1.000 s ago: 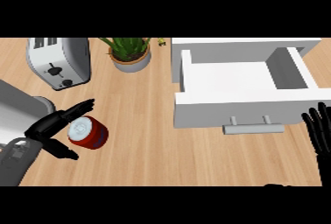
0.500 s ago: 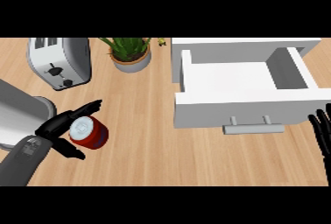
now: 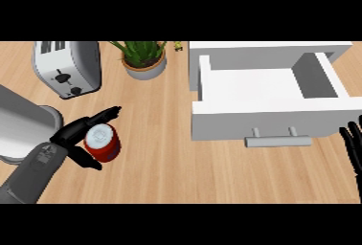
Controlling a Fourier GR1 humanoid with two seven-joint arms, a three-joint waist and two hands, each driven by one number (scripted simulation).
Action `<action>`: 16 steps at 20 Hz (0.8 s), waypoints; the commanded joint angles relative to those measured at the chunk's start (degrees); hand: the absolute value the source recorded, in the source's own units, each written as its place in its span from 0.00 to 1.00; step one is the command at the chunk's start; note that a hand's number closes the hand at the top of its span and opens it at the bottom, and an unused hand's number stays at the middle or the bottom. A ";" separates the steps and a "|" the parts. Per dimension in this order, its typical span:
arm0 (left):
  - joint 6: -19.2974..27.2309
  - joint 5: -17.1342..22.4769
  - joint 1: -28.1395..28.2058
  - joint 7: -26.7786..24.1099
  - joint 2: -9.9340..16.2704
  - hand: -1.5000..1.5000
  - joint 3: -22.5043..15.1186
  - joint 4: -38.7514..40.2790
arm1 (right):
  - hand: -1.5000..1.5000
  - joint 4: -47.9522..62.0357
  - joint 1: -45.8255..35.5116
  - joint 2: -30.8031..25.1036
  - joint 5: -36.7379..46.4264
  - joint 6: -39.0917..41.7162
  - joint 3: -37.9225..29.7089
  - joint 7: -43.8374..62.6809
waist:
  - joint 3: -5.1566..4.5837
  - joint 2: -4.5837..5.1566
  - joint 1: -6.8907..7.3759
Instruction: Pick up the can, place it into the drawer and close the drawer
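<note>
The left hand (image 3: 71, 139) now sits closer around the red can (image 3: 103, 143) than half a second ago, its fingers reaching over the can's far side and its thumb curling in below, where a second ago the hand stood more spread and apart. The can stands upright on the wooden counter (image 3: 176, 167), in the same spot as before, on the left and well apart from the drawer (image 3: 272, 112). The grey left forearm comes in from the lower left corner, angled up toward the can. The white drawer stands pulled open at the right, its handle facing the lower edge. The right hand (image 3: 351, 148) rests open at the right edge, fingers up, showing less than it did a second ago. A toaster (image 3: 67, 67) and a potted plant (image 3: 143, 57) stand at the far side.
</note>
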 commanded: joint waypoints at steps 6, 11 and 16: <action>-7.26 -0.77 1.13 -7.28 -3.85 0.00 -3.52 1.42 | 0.00 -1.14 -0.27 -0.75 -2.65 0.12 -2.44 1.82 | -0.31 0.29 -0.06; -9.40 0.19 -0.70 -7.76 -2.30 1.00 -3.70 2.10 | 0.00 -0.25 0.69 0.00 -0.81 0.65 -1.23 -0.14 | -0.31 0.40 -0.09; -11.24 2.32 0.99 -5.49 -4.29 1.00 -4.84 -1.28 | 0.00 -1.48 -0.10 -1.48 -4.24 1.11 -3.73 2.42 | -0.23 0.06 0.66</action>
